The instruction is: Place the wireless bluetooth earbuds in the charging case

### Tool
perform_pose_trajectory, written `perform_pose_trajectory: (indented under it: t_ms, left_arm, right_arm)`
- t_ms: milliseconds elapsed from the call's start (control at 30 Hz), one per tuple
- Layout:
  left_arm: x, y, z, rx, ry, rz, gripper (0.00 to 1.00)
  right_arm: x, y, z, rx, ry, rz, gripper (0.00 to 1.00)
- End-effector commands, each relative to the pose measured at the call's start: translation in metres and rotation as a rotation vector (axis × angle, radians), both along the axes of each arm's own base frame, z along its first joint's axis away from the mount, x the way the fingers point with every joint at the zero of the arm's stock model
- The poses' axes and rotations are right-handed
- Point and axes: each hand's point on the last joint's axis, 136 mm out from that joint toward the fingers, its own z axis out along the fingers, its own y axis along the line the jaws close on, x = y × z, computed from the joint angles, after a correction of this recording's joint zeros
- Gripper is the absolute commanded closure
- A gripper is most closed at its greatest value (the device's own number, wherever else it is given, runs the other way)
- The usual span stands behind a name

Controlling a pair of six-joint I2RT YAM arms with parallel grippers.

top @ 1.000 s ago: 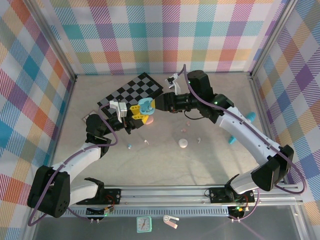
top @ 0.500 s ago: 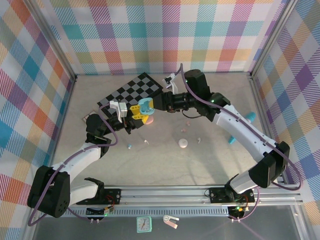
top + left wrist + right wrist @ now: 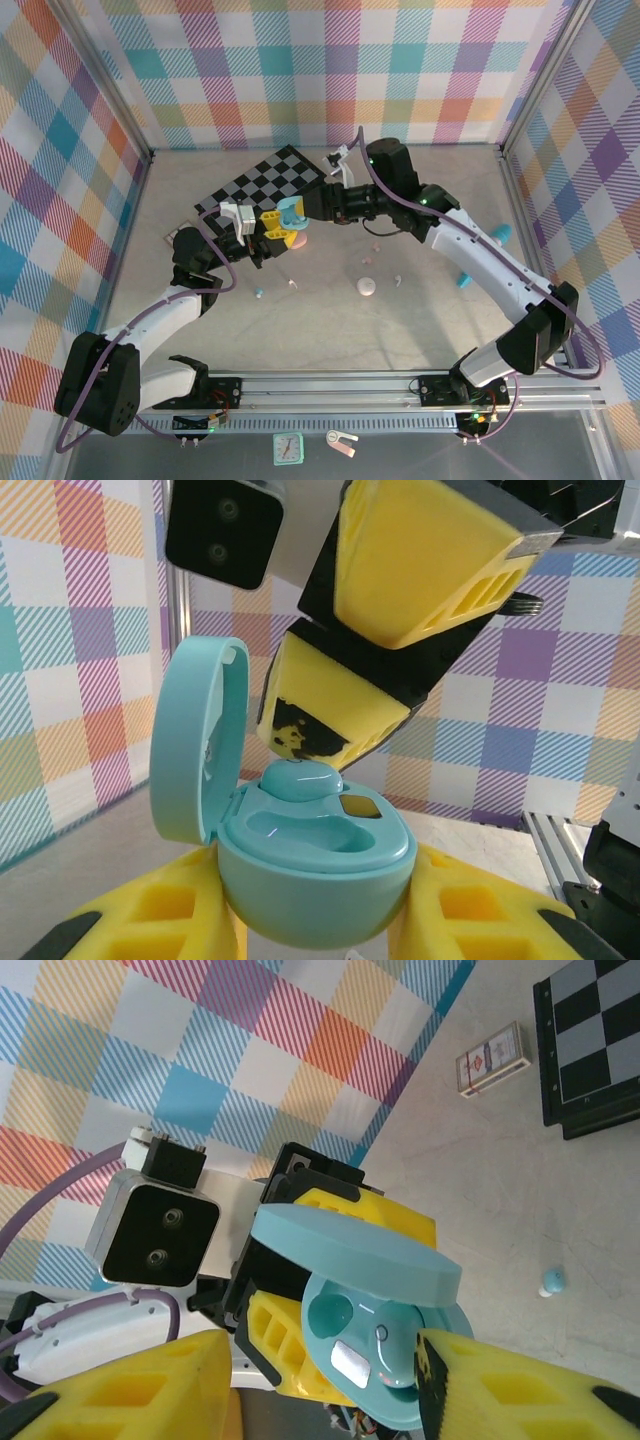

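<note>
While the left end effector (image 3: pixel 278 230) pinches the teal case (image 3: pixel 315 880) by the sides of its lower shell, the case hangs above the counter (image 3: pixel 330 330), in front of a chessboard (image 3: pixel 265 180). Its lid (image 3: pixel 190 740) stands open on the hinge. A teal bud (image 3: pixel 300 778) sits in the far well, and it looks nearly seated. The near well (image 3: pixel 290 830) is empty.

The right end effector (image 3: pixel 315 207) reaches in from the other side. Its jaws are spread, and the black-padded tip of one finger hovers at the bud; whether it touches cannot be told. The wrist view shows nothing caught between the jaws.

More buds lie loose on the counter: a teal one (image 3: pixel 258 293) near the left arm, a white one (image 3: pixel 293 284) just beside it, and another white one (image 3: pixel 397 279) near a white case (image 3: pixel 367 287).

The buds are probably very light, hard and smooth — easy to flick away or let slip. The best hold is likely a gentle pinch across the rounded head, with the stem pointing down toward the well. The case is a slick pebble, so a grip low on its body — clear of lid and hinge — suits it. A firm push on the bud could twist the case in that grip.
</note>
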Motion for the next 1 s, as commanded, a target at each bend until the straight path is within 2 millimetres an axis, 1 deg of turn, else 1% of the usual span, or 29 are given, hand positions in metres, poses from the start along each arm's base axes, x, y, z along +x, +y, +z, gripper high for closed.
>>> perform_pose_trajectory:
  t_ms: [0, 133, 200, 267, 333, 367, 433, 567, 633, 700, 800, 967]
  left_arm:
    - [0.0, 0.007, 0.018, -0.013, -0.071, 0.022, 0.75]
    - [0.006, 0.015, 0.022, -0.019, -0.08, 0.06, 0.76]
    - [0.009, 0.019, 0.025, -0.023, -0.084, 0.079, 0.76]
    - [0.01, 0.022, 0.029, -0.026, -0.091, 0.094, 0.76]
    - [0.011, 0.025, 0.033, -0.027, -0.096, 0.102, 0.76]
    - [0.01, 0.026, 0.035, -0.028, -0.101, 0.103, 0.76]
    - [0.008, 0.026, 0.04, -0.032, -0.107, 0.1, 0.76]
    - [0.002, 0.027, 0.05, -0.04, -0.123, 0.095, 0.76]
    - [-0.002, 0.029, 0.055, -0.041, -0.13, 0.097, 0.76]
    - [-0.004, 0.031, 0.058, -0.049, -0.135, 0.109, 0.76]
    - [0.0, 0.037, 0.06, -0.057, -0.125, 0.14, 0.76]
    - [0.014, 0.048, 0.061, -0.066, -0.095, 0.194, 0.77]
  right_arm:
    - [-0.018, -0.015, 0.019, 0.026, -0.124, 0.006, 0.46]
    - [-0.028, -0.033, 0.013, 0.019, -0.182, -0.041, 0.43]
    - [-0.026, -0.044, 0.006, 0.006, -0.198, -0.105, 0.44]
    - [-0.02, -0.056, -0.01, -0.025, -0.195, -0.191, 0.44]
    - [-0.011, -0.067, -0.033, -0.045, -0.152, -0.275, 0.45]
    - [-0.006, -0.069, -0.044, -0.051, -0.119, -0.302, 0.45]
    - [0.001, -0.068, -0.07, -0.069, -0.048, -0.324, 0.46]
    - [0.013, -0.053, -0.109, -0.113, 0.035, -0.313, 0.46]
    - [0.019, -0.043, -0.13, -0.161, 0.053, -0.304, 0.45]
    - [0.022, -0.03, -0.146, -0.19, 0.07, -0.284, 0.45]
    - [0.024, -0.006, -0.167, -0.204, 0.107, -0.236, 0.45]
    - [0.016, 0.037, -0.196, -0.232, 0.136, -0.138, 0.45]
